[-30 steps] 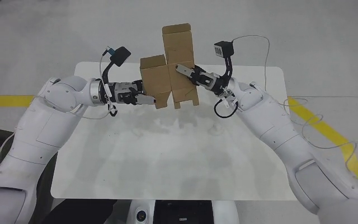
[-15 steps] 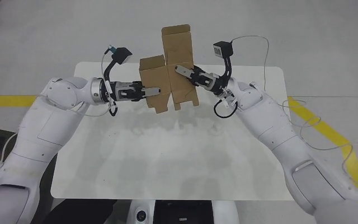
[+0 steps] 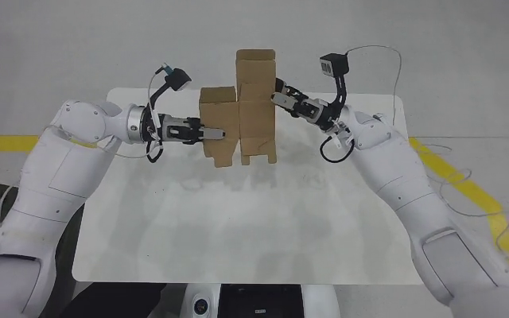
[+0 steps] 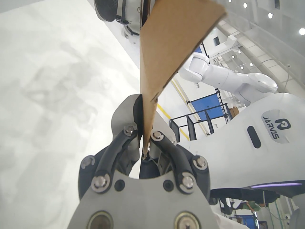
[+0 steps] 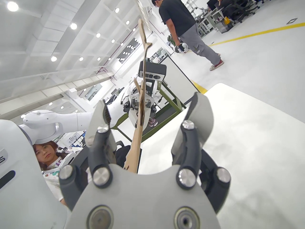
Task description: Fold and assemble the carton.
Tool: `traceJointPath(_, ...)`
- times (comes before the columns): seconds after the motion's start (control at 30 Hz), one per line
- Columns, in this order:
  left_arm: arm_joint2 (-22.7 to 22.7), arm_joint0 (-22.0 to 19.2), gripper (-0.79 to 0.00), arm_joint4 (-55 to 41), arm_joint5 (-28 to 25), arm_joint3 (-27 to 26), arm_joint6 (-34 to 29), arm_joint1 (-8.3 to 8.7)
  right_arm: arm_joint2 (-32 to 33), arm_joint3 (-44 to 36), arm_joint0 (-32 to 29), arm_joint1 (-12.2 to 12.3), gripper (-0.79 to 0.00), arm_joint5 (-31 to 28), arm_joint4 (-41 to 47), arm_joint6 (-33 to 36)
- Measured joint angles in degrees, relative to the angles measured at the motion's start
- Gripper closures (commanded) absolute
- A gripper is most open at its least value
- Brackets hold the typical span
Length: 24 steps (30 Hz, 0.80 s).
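Brown cardboard carton [image 3: 242, 111], flat and unassembled.
It hangs upright over the far middle of the counter [image 3: 238, 230], a shorter panel on the left, a taller one on the right, small flaps along its lower edge.

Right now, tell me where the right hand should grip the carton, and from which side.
Grip the panel edge opposite the left hand, which clamps the other side, coming from the robot's right. The carton is a thin, flattened sheet, and its edge stands between the right hand's open fingers, so closing on its two faces looks best.
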Motion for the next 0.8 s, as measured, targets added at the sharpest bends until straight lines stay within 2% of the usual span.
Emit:
traceJointPath(0.3,2.9,-3.2,0.0,-1.4,10.8,-2.4,-10.8,0.78,1.4,-8.6,-2.2,4.1,-0.785,14.5,6.2,15.7)
traceJointPath(0.5,4.2,-3.5,0.0,-2.4,13.1,-4.3,-13.0,1.81,2.4,-13.7,-4.8,6.3,-0.779,21.9,10.2,23.2)
traceJointPath(0.53,4.5,-3.5,0.0,-2.5,13.2,-4.4,-13.1,1.98,2.7,-14.1,-5.1,6.6,-0.711,22.3,10.3,23.5)
traceJointPath(0.57,4.8,-3.6,0.0,-2.5,13.2,-4.6,-13.1,2.15,2.9,-14.5,-5.3,6.8,-0.594,22.6,10.5,23.8)
traceJointPath(0.63,5.5,-3.7,0.0,-2.7,13.2,-4.8,-13.1,2.57,3.0,-15.4,-5.8,7.2,-0.419,23.6,10.6,24.8)
traceJointPath(0.8,7.3,-4.3,0.0,-4.4,13.2,-5.0,-13.1,3.51,2.7,-16.5,-6.2,7.9,-0.311,25.1,10.2,26.4)
